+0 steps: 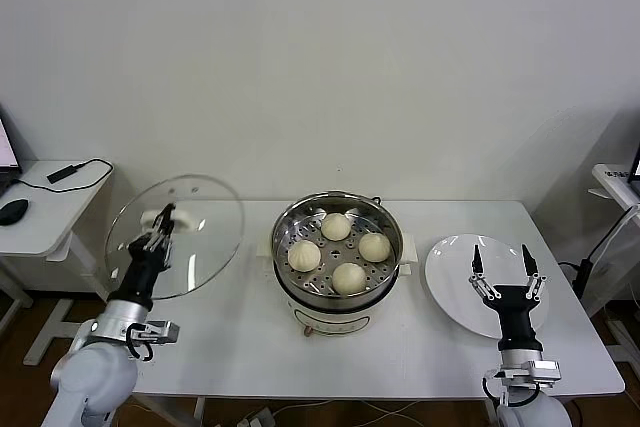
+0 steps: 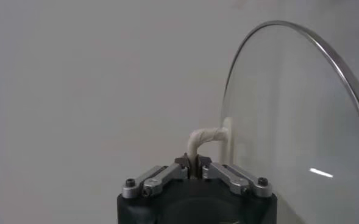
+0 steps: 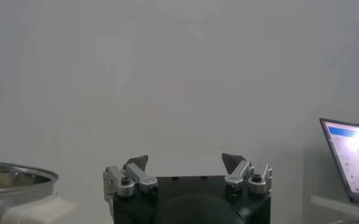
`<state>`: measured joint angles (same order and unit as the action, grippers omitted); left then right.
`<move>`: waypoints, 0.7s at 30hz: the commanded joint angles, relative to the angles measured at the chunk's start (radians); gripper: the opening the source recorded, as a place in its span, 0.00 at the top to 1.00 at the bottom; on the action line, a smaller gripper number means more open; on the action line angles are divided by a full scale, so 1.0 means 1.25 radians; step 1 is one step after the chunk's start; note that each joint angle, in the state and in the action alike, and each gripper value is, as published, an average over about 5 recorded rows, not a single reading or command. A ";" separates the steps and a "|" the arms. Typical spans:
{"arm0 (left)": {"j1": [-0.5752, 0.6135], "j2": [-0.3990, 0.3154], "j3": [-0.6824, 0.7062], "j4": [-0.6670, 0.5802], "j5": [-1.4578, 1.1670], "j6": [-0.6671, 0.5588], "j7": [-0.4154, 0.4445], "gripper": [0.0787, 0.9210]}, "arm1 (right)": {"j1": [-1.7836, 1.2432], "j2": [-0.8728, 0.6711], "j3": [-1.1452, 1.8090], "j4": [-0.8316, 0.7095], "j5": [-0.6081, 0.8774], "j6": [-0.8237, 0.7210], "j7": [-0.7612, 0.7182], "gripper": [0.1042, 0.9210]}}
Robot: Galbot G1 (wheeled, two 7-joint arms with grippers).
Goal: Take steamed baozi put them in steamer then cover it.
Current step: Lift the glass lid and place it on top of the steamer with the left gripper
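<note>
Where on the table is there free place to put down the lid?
Bare tabletop lies left of the steamer, below the cover held up by the left hand. The right side is crowded: white plate, open right hand above it.

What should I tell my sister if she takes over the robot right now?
Left tool: shut on the glass lid's handle, holding the lid up off the table, left of the steamer.
Right tool: open and holding nothing, raised over the white plate, which has nothing on it.
Done: all four baozi sit on the perforated tray inside the steamer.
Left: bring the lid across, set it on the steamer and let go.
</note>
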<state>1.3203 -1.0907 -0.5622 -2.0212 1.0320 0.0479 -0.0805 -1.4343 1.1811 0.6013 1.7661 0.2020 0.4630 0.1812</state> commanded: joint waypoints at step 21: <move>-0.401 -0.133 0.643 -0.045 0.255 0.370 0.333 0.87 | 0.027 0.045 -0.004 -0.048 -0.020 0.004 0.000 0.12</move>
<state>0.9758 -1.1503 0.0429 -2.1967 1.1072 0.4103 0.1237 -1.4044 1.2244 0.5974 1.7158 0.1802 0.4655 0.1822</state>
